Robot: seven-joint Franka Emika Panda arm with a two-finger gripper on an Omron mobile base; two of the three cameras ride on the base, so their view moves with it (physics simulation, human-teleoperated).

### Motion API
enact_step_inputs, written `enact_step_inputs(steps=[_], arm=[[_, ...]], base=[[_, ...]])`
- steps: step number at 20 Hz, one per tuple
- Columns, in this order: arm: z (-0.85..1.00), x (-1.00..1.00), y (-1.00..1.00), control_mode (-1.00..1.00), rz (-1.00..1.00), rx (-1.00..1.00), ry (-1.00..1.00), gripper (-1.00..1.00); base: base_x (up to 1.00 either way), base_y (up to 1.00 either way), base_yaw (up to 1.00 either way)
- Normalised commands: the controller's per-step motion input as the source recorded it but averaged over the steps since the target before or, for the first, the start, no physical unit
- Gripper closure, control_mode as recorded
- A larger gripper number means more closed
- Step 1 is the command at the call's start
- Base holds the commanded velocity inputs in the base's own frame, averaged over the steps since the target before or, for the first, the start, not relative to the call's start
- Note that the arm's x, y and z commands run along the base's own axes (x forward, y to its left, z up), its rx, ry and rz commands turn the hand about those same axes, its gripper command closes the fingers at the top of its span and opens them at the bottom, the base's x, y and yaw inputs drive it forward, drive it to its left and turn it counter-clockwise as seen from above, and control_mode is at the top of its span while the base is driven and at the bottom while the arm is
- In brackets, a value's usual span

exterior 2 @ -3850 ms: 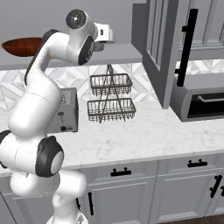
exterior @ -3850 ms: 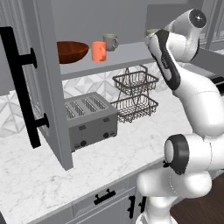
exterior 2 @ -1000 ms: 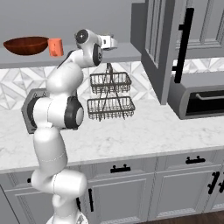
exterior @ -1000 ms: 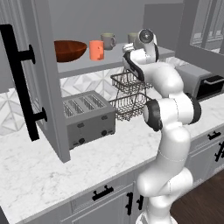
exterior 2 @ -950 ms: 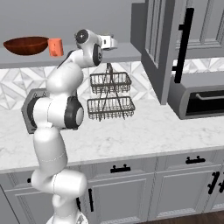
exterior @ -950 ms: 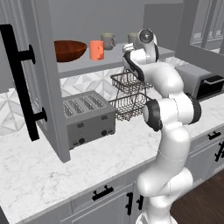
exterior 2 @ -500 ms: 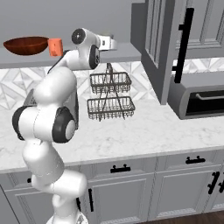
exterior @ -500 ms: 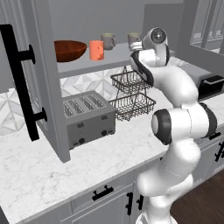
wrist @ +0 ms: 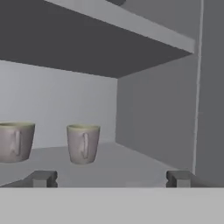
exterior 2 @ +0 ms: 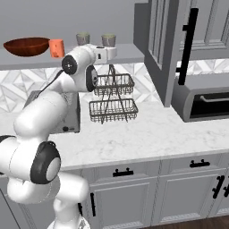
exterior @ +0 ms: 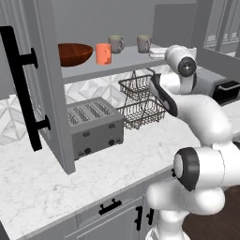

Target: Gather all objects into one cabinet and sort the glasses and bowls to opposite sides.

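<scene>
**Now: four pieces on the shelf, pincer empty**

Here the two mugs stand upright on the cabinet shelf [exterior: 117, 65], just ahead of the pincer [wrist: 110, 177]. In the hand view the nearer mug [wrist: 83, 143] sits a little left of the midline between the fingertips [wrist: 41, 178], handle facing the camera, and the second mug [wrist: 15, 142] is farther left, cut by the frame edge. Neither touches the pincer. The fingertips stand wide apart with nothing between them, so the pincer is open and carries nothing.

From the left base view the same mugs [exterior: 144, 43] [exterior: 115, 43] line the back of the shelf, apart from each other. Beyond them, farther from the pincer, the orange cup [exterior: 103, 53] stands just beside the red-brown bowl [exterior: 74, 54] at the far end of the shelf. The right base view shows that same order: bowl [exterior 2: 27, 46], cup [exterior 2: 57, 48], mug [exterior 2: 82, 39], mug [exterior 2: 108, 40].

Below the pincer a two-tier wire basket [exterior 2: 112, 96] rests on the marble counter [exterior 2: 147, 134], with a toaster [exterior: 93, 125] beside it. The open door [exterior: 33, 89] with its black handle hangs well off to the left.
</scene>
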Motion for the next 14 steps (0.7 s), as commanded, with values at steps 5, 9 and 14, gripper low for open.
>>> enact_step_inputs(steps=[5, 9, 14], arm=[[0.80, -1.00, 0.00, -1.00, 0.00, 0.03, -0.36, -1.00], [0.58, -1.00, 0.00, -1.00, 0.00, 0.14, -0.22, -1.00], [0.31, -1.00, 0.00, -1.00, 0.00, 0.18, -0.15, -1.00]], base=[[0.00, 0.00, 0.00], [0.00, 0.00, 0.00], [0.00, 0.00, 0.00]])
